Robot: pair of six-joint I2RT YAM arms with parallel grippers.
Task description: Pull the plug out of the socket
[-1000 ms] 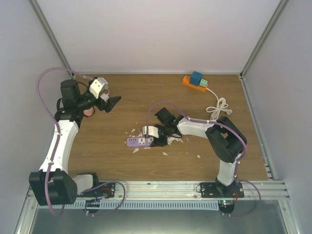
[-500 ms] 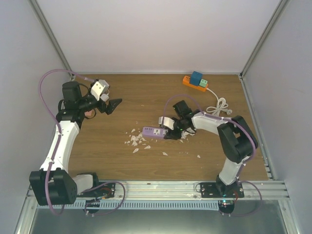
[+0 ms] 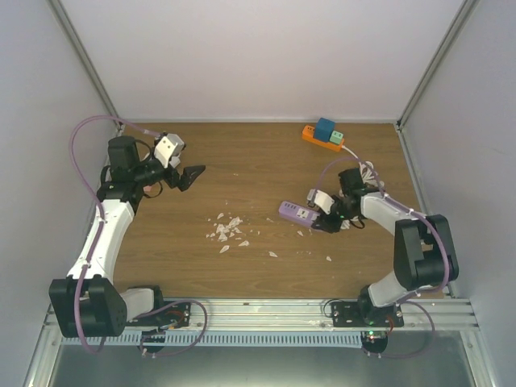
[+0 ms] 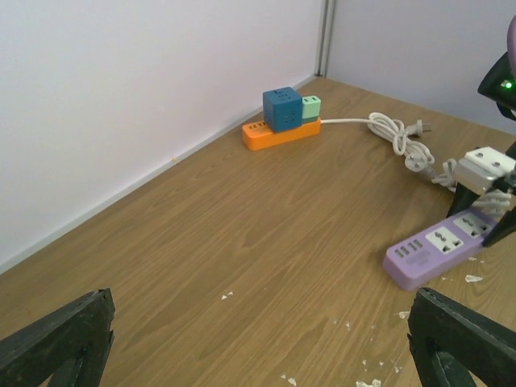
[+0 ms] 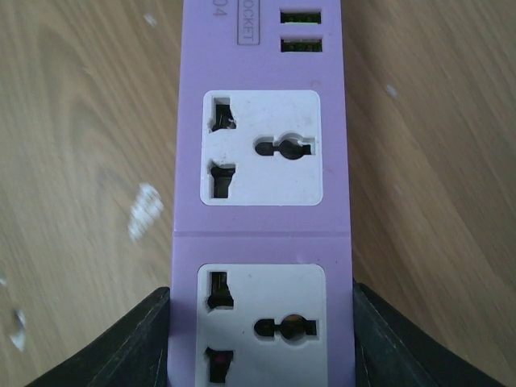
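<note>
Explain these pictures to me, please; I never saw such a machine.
Two robot arms are bolted at the edge of a table. One picture looks down from above; the other two come from a camera on each wrist. The left arm's fingers stand wide apart, holding nothing. The right arm's fingers grip the sides of a purple power strip. Far back lies an orange power strip carrying a blue plug and a green plug, its white cable coiled. White crumbs litter the table.

Bright, even light; soft shadows.
</note>
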